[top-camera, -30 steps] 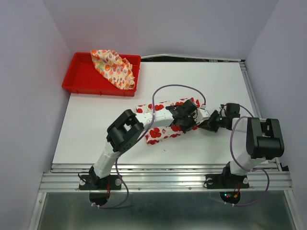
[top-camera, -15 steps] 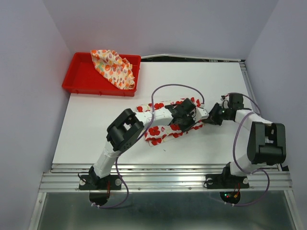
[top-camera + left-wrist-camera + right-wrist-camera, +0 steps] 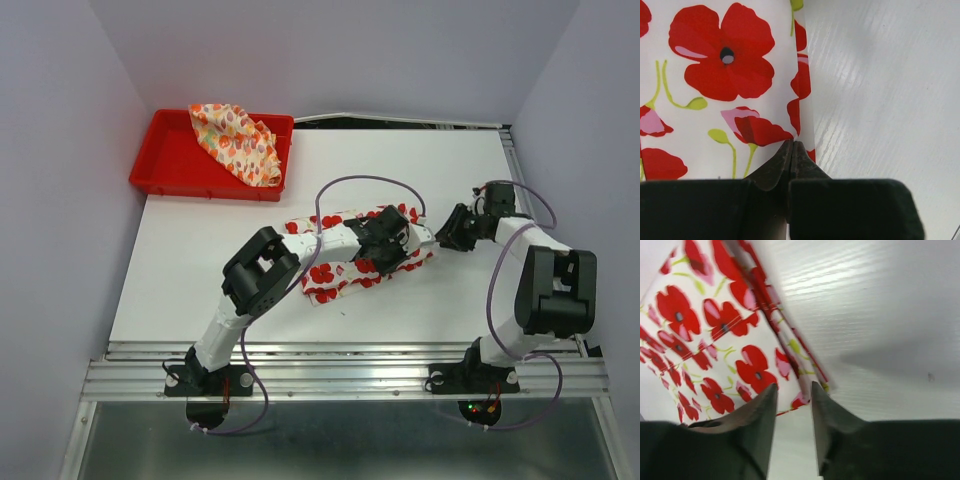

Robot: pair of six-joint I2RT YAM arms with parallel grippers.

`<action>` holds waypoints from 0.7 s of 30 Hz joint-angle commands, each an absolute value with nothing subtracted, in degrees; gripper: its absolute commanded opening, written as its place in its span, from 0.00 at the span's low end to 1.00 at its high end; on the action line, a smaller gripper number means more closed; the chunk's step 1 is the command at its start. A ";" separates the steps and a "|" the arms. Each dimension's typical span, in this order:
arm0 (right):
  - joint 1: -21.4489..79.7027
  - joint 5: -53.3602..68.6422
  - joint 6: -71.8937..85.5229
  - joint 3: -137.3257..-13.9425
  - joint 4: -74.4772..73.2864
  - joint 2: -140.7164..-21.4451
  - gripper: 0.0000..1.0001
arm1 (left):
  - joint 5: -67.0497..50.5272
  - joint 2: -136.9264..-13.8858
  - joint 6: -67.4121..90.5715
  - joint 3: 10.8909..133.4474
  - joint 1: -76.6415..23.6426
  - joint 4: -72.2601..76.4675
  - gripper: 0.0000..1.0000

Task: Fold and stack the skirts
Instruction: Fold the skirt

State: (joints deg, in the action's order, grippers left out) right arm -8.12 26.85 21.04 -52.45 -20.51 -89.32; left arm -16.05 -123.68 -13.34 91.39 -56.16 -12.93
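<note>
The white skirt with big red flowers (image 3: 335, 275) lies folded in a strip at the middle of the table. It also shows in the left wrist view (image 3: 715, 75) and the right wrist view (image 3: 715, 340). My left gripper (image 3: 398, 240) is over its right end; its jaws (image 3: 792, 143) are shut, pinching the cloth near the skirt's edge. My right gripper (image 3: 452, 230) is off the skirt, to its right, and is open and empty (image 3: 792, 389) with the skirt's corner just beyond the fingertips. The cream skirt with small orange marks (image 3: 240, 140) lies bunched in the red tray.
The red tray (image 3: 160, 182) stands at the table's back left corner. Purple cables loop over both arms. Metal rails run along the table's near edge (image 3: 340, 365) and right edge (image 3: 520, 190).
My right gripper has pulled away from the skirt's right end, moving right and back, with its jaws open. My left gripper has stayed on the skirt.
</note>
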 commanded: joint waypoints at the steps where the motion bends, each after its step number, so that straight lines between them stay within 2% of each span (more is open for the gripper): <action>1: -10.19 25.57 21.35 -52.74 -17.93 -92.71 0.49 | -16.44 -119.53 -13.27 94.39 -56.43 -13.00 0.03; 6: -10.90 31.97 24.07 -51.60 -15.92 -94.92 0.65 | -16.52 -119.79 -13.71 94.92 -56.43 -13.62 0.02; 8: -10.90 34.08 25.04 -50.54 -14.25 -95.53 0.67 | -16.26 -119.88 -13.89 95.10 -56.43 -13.71 0.02; 21: -10.90 38.23 26.02 -46.93 -10.64 -98.09 0.62 | -17.31 -121.29 -13.80 97.91 -56.43 -15.03 0.00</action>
